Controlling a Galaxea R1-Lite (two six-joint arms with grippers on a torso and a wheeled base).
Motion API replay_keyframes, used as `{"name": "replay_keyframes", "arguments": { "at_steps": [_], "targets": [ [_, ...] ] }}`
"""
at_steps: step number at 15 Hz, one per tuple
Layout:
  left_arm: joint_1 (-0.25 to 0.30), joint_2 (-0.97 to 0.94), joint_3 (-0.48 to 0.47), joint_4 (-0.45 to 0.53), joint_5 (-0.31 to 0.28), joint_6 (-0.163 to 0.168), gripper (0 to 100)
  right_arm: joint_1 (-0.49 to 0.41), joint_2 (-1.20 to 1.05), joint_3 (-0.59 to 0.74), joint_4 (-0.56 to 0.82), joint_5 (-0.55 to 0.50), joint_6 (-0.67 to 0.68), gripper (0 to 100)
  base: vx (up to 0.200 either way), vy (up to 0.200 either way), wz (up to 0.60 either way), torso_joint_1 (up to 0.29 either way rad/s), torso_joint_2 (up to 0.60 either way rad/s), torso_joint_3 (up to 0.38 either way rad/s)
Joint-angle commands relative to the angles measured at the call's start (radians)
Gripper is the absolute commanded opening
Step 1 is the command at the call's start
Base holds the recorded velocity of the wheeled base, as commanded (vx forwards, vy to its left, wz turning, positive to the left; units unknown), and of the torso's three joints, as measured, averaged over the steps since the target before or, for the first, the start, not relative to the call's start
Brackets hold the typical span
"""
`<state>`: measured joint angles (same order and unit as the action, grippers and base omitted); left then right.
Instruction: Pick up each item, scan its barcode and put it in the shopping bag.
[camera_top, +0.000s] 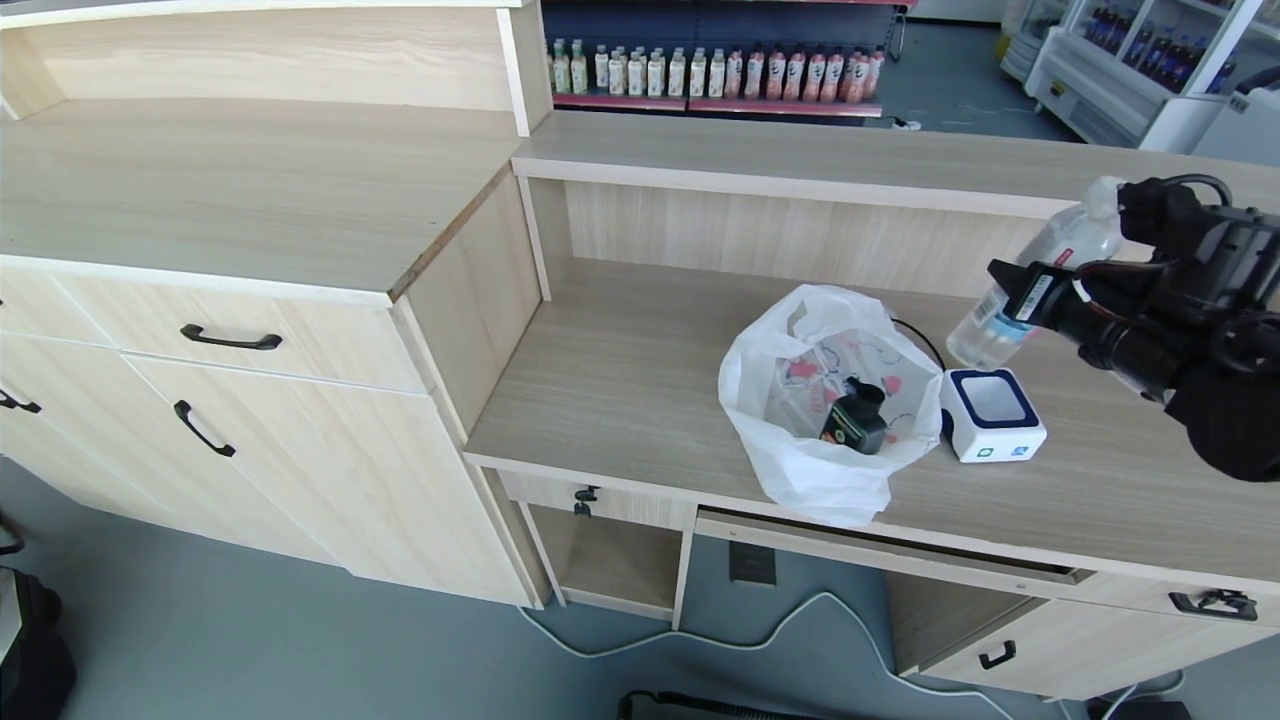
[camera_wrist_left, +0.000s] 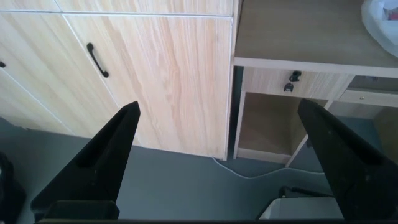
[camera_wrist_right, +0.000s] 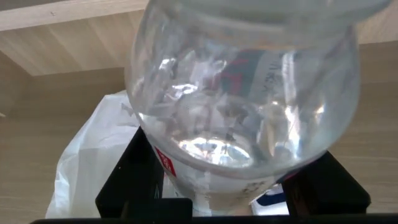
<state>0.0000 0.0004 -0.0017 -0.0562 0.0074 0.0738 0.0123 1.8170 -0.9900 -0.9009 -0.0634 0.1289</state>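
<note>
The clear plastic bottle (camera_top: 1040, 275) hangs tilted in my right gripper (camera_top: 1030, 297), jaws clamped on it, above the small white barcode scanner (camera_top: 990, 412) — the scanning step, I judge. Next it goes into the white plastic shopping bag (camera_top: 800, 475) alongside — my left gripper (camera_wrist_left: 219, 106) gapes, holding nothing.

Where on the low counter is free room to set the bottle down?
Bare counter lies between the cabinet wall and the bag; more lies right of the scanner. Crowded where bag and scanner sit side by side.
</note>
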Motion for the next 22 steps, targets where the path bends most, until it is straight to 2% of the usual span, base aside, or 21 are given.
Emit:
{"name": "replay_keyframes", "arguments": {
  "at_steps": [1, 4, 7, 9, 11, 16, 22],
  "targets": [
    [0.000, 0.000, 0.000, -0.001, 0.000, 0.000, 100, 0.041, 0.114, -0.049, -0.010, -0.001, -0.014, 0, 0.000, 0.000, 0.00, 0.000, 0.00, 0.000],
    [0.000, 0.000, 0.000, -0.001, 0.000, 0.000, 100, 0.078, 0.189, -0.133, -0.023, -0.001, -0.054, 0, 0.000, 0.000, 0.00, 0.000, 0.00, 0.000],
    [0.000, 0.000, 0.000, -0.001, 0.000, -0.002, 100, 0.078, 0.320, -0.183, -0.122, 0.008, -0.061, 0, 0.000, 0.000, 0.00, 0.000, 0.00, 0.000],
    [0.000, 0.000, 0.000, -0.001, 0.000, 0.000, 100, 0.090, 0.378, -0.183, -0.153, 0.011, -0.111, 0, 0.000, 0.000, 0.00, 0.000, 0.00, 0.000],
    [0.000, 0.000, 0.000, -0.001, 0.000, 0.000, 100, 0.106, 0.435, -0.188, -0.220, 0.019, -0.118, 0, 0.000, 0.000, 0.00, 0.000, 0.00, 0.000],
    [0.000, 0.000, 0.000, -0.001, 0.000, 0.000, 100, 0.132, 0.518, -0.205, -0.286, 0.054, -0.153, 0, 0.000, 0.000, 0.00, 0.000, 0.00, 0.000],
    [0.000, 0.000, 0.000, -0.001, 0.000, -0.002, 100, 0.130, 0.573, -0.243, -0.294, 0.054, -0.158, 0, 0.000, 0.000, 0.00, 0.000, 0.00, 0.000]
  ]
}}
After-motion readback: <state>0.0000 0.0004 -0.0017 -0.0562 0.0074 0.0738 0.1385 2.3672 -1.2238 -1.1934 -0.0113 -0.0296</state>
